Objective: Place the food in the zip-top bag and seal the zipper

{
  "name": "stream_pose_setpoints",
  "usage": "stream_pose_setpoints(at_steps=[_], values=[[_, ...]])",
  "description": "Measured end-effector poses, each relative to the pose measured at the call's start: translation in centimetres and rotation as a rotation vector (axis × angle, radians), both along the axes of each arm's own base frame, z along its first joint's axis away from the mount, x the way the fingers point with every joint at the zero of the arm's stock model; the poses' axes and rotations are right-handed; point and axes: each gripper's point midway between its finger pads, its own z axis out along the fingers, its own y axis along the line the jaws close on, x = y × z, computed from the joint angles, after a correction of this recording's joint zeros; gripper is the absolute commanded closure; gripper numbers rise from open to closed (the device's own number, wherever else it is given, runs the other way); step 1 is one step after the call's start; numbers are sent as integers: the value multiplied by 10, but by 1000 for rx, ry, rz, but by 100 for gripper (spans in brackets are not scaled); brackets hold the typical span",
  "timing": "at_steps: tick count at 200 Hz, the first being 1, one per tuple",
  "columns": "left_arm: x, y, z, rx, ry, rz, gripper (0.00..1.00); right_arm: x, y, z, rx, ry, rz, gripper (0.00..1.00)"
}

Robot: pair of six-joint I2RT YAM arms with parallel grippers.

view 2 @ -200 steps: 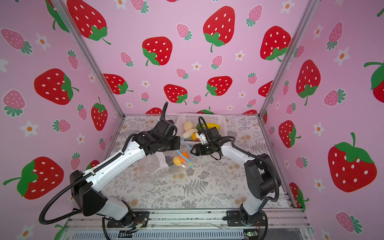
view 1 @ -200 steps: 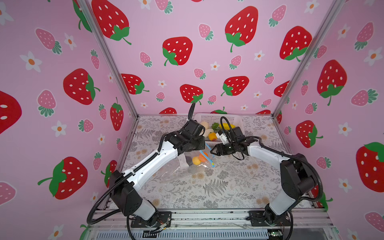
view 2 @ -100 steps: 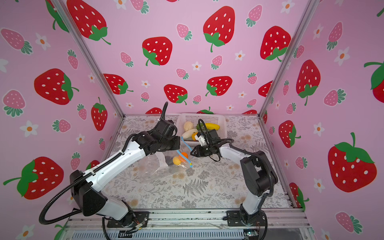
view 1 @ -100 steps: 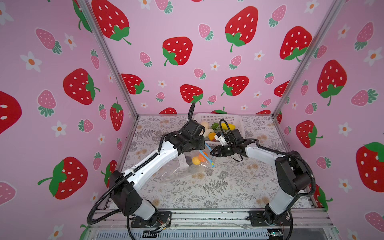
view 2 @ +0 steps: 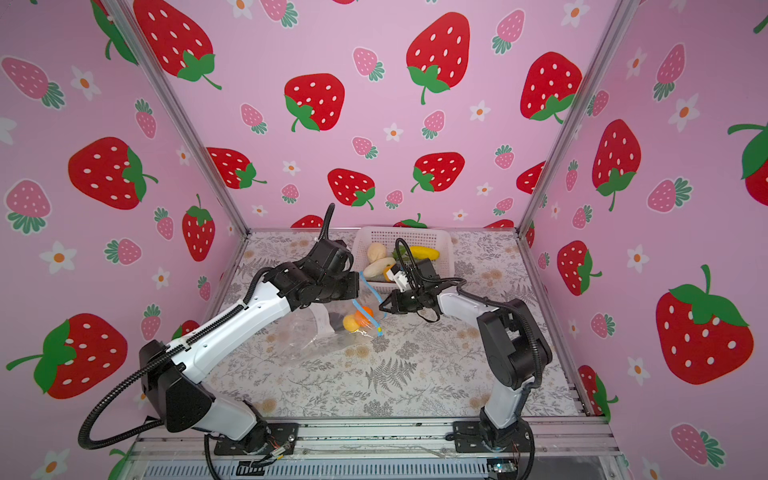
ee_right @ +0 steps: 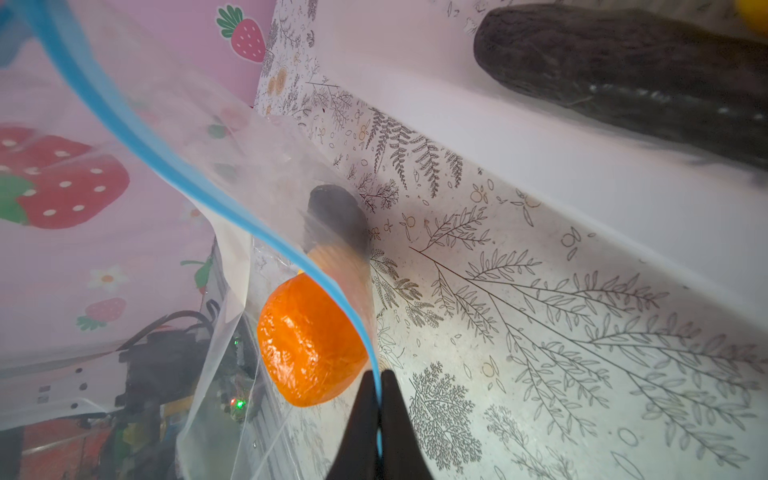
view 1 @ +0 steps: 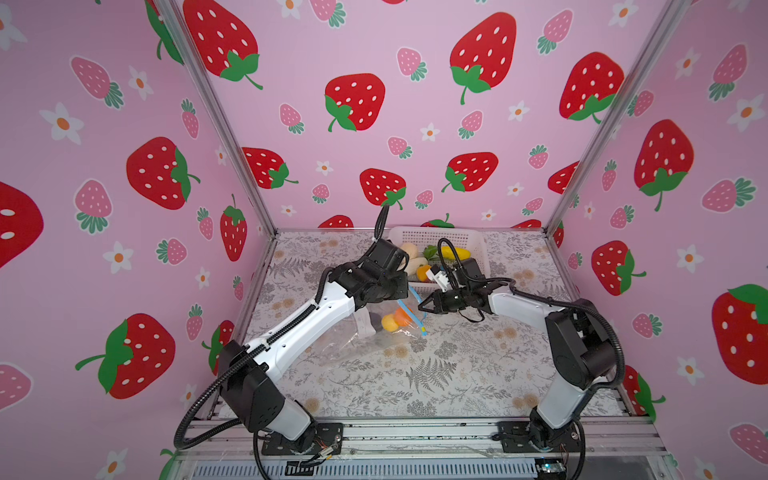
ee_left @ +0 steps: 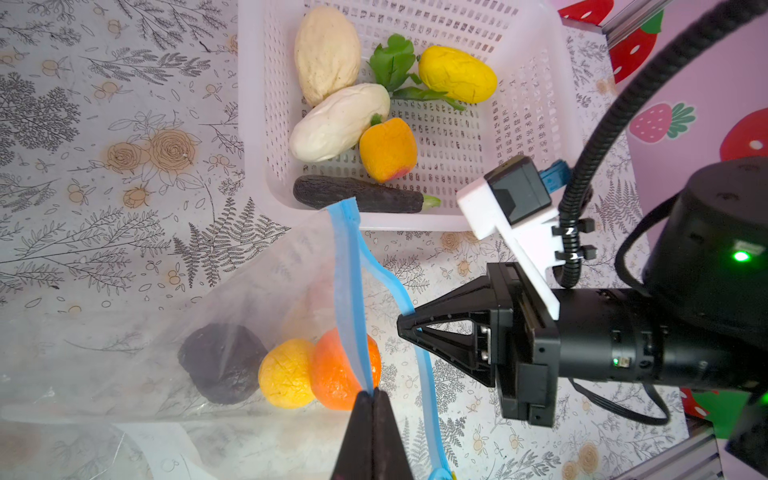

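Zipper (ee_left: 347, 270) pinched in both jaws (mouth open).

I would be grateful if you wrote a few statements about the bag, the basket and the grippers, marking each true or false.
1. The right gripper is shut on the zipper. True.
2. The zip-top bag is empty. False: the zip-top bag holds an orange piece, a yellow piece and a dark piece.
3. The white basket holds several pieces of food. True.
4. The left gripper hangs open over the white basket. False: the left gripper is shut on the zipper.
5. The zipper is sealed. False: its two lips stand apart.
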Motion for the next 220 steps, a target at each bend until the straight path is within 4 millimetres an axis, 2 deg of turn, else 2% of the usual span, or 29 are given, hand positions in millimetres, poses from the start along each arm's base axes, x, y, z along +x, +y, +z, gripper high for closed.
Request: stream_pose_setpoints(at_steps=[76, 150, 220], values=[[1, 6, 8, -12, -16, 13, 100, 1, 4, 8, 27, 13, 2, 100], [-1, 12, 23, -32, -50, 15, 100, 6, 17, 38, 70, -43, 19, 100], [-3, 20, 38, -44, -88, 33, 100, 6, 25, 53, 89, -70, 32, 100]])
